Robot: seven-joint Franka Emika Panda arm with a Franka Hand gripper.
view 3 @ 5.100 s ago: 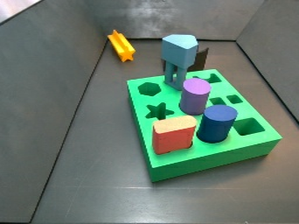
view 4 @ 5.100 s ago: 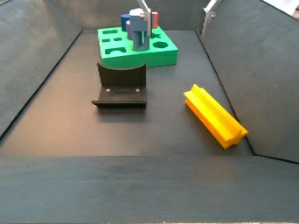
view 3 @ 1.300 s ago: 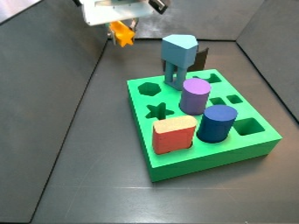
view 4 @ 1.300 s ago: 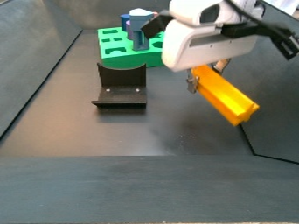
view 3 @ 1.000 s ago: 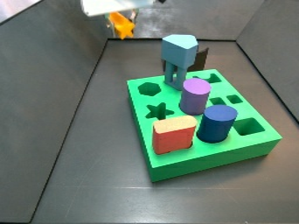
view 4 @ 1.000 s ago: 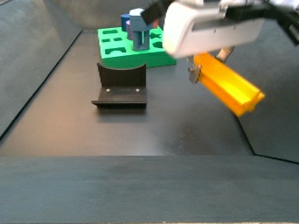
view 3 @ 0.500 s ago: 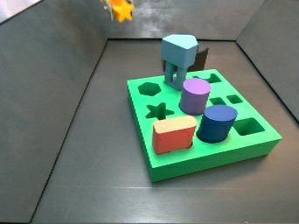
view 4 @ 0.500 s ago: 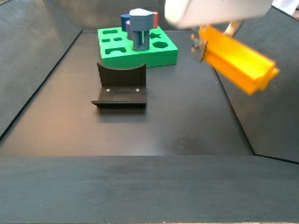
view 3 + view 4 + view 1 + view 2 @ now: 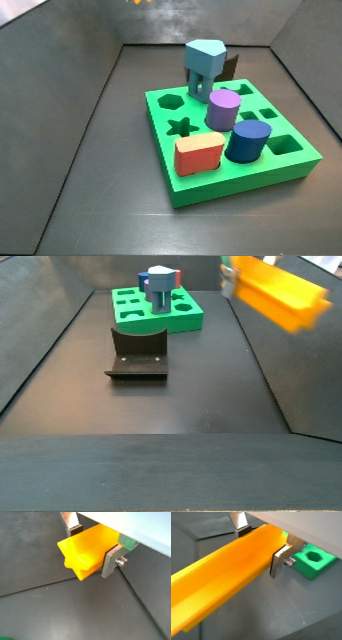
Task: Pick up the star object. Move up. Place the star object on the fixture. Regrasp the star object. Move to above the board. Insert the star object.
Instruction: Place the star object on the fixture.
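My gripper [image 9: 91, 542] is shut on the star object [image 9: 85, 553], an orange-yellow prism with a star-shaped end. The silver fingers [image 9: 112, 560] clamp its sides in both wrist views; it runs long past the gripper [image 9: 260, 543] as the star object [image 9: 224, 574]. In a side view the star object [image 9: 275, 292] hangs blurred high above the floor, far right of the fixture [image 9: 138, 354], a dark L-shaped bracket. Only its tip [image 9: 140, 3] shows at the upper edge of a side view. The green board [image 9: 227, 145] lies on the floor, also seen as the board [image 9: 187, 314] and the board [image 9: 312, 560].
On the board stand a blue-grey peg on legs [image 9: 203, 64], a purple cylinder [image 9: 223, 108], a dark blue cylinder [image 9: 249, 141] and a red block [image 9: 198, 155]. A star-shaped hole [image 9: 179, 126] is open. Dark walls enclose the floor.
The gripper has risen with the star object held in it, from just above the floor to high up, almost leaving both side views. Nothing else has moved.
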